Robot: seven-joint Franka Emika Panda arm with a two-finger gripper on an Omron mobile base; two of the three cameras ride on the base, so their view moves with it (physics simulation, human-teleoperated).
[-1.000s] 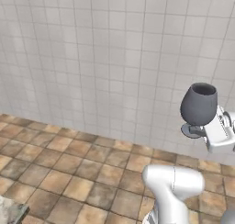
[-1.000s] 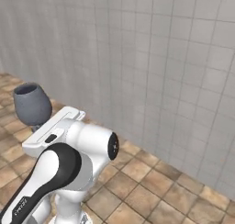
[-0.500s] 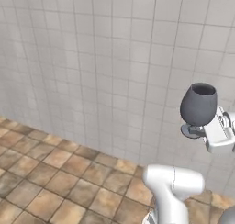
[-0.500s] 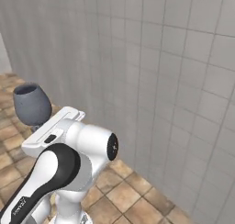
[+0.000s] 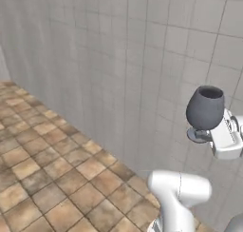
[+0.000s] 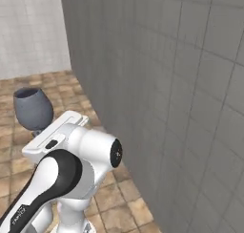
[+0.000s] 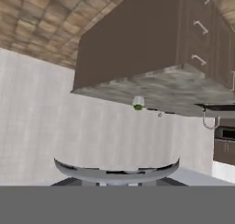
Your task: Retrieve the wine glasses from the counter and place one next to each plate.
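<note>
A smoky grey wide-bowled wine glass (image 5: 205, 108) stands upright above the white hand, and my gripper (image 5: 205, 131) is shut on its stem just over the round foot. In the right base view the same wine glass (image 6: 32, 108) rises at the left above the gripper (image 6: 36, 131). The hand view is rolled upside down, and the glass's foot rim (image 7: 117, 170) curves across its bottom. There the counter (image 7: 160, 87), veined marble over dark brown cabinets (image 7: 133, 39), lies far off. The plates are out of view.
A white tiled wall (image 5: 142, 60) stands close ahead and runs along the right side (image 6: 181, 93). Terracotta floor tiles (image 5: 42, 174) spread to the left. A small potted plant (image 7: 138, 103) sits on the counter, and drawer handles (image 7: 200, 28) show on the cabinets.
Both base views have swung, so the camera moved: the tiled wall is nearer and less floor shows. The glass keeps its place in the grip.
</note>
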